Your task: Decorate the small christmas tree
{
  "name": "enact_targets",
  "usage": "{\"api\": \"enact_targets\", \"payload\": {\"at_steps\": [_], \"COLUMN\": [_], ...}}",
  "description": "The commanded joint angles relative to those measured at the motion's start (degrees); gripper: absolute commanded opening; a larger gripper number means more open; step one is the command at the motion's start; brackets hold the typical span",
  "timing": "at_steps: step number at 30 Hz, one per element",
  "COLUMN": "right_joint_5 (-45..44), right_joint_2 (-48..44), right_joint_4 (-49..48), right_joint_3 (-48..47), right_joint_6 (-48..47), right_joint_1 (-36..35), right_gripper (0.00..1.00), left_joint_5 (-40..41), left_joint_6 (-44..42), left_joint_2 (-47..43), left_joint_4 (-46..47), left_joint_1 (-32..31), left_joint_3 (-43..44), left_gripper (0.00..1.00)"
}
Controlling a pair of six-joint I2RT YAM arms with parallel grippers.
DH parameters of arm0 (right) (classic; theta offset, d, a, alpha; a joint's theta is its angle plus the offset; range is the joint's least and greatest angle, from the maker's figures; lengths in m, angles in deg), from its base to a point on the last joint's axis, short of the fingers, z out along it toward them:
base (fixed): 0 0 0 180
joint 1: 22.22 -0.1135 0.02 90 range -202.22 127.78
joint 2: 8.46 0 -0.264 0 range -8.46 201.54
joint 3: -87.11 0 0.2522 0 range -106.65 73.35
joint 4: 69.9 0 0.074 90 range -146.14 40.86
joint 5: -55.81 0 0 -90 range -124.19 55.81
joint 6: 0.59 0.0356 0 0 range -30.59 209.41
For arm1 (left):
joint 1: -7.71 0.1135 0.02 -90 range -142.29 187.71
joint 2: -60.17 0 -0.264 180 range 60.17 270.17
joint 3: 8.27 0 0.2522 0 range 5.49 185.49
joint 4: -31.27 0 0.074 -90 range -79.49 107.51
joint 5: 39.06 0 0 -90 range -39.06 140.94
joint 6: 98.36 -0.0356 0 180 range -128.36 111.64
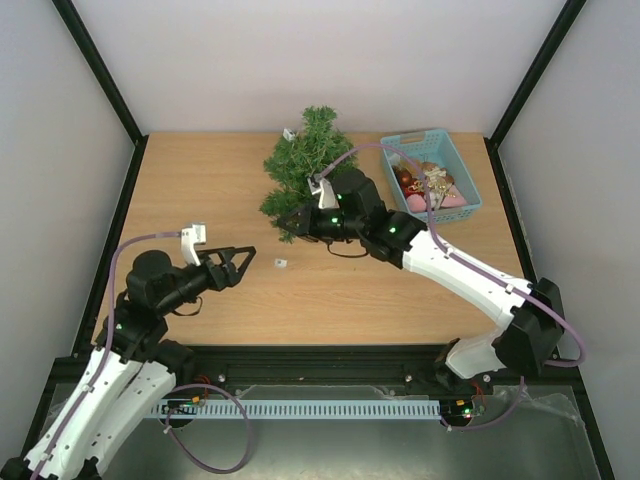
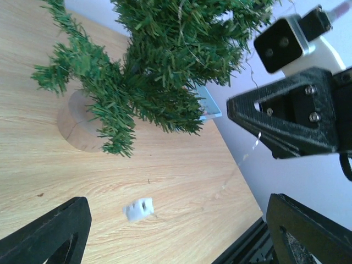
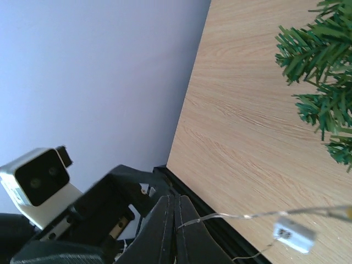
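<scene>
The small christmas tree [image 1: 305,165] stands at the back middle of the table, its tan round base [image 2: 80,124] showing under the branches in the left wrist view. Just in front of the tree, my right gripper [image 1: 295,222] is shut on a thin silvery wire [image 3: 247,216]. That wire runs to a small white box [image 1: 281,263] lying on the wood. From the left, my left gripper [image 1: 240,260] points at the box and stands open with nothing between its fingers [image 2: 49,236]; the box [image 2: 138,209] lies just ahead of them.
A light-blue basket [image 1: 470,195] with red, pink and gold ornaments sits at the back right, beside the tree. Black frame rails run along the table's left and right edges, with white walls behind them.
</scene>
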Motion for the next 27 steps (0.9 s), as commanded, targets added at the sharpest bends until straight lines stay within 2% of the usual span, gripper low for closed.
{"api": "enact_targets", "payload": {"at_steps": [1,7,15,20,24,27], "right_joint_5": [-0.17,-0.58,-0.34,-0.44,-0.58,-0.71], "right_joint_2": [1.22,2.3,2.92,2.55,1.98,1.65], "right_joint_4": [-3.3,-3.31,-2.98,-2.37,-1.95,-1.72], "right_joint_3": [-3.06,-3.76,-4.68,-4.54,-4.35,-4.21], "right_joint_6": [1.71,1.29,0.67,0.14,-0.25,-0.55], "right_joint_1": [-0.62,-0.58,-0.63,-0.59,-0.58,-0.65], "right_gripper": [0.01,0.01,0.01,0.01,0.01,0.01], "left_joint_5": [-1.32,2.06,14.24,19.65,21.39,21.87], "left_joint_6": [-0.43,-1.76,-3.83,-4.71,-6.05,-6.94], "left_joint_2": [0.39,3.71,8.77,11.34,13.41,15.08], "left_joint_4": [5.18,8.62,9.53,10.35,10.68,10.88], "left_joint_1": [-2.22,-10.12,-20.82,-23.25,-23.49,-23.48], "left_joint_3": [-1.23,-1.34,-1.34,-0.79,0.55,1.69], "left_gripper": [0.88,0.85,0.87,0.84,0.71,0.52]}}
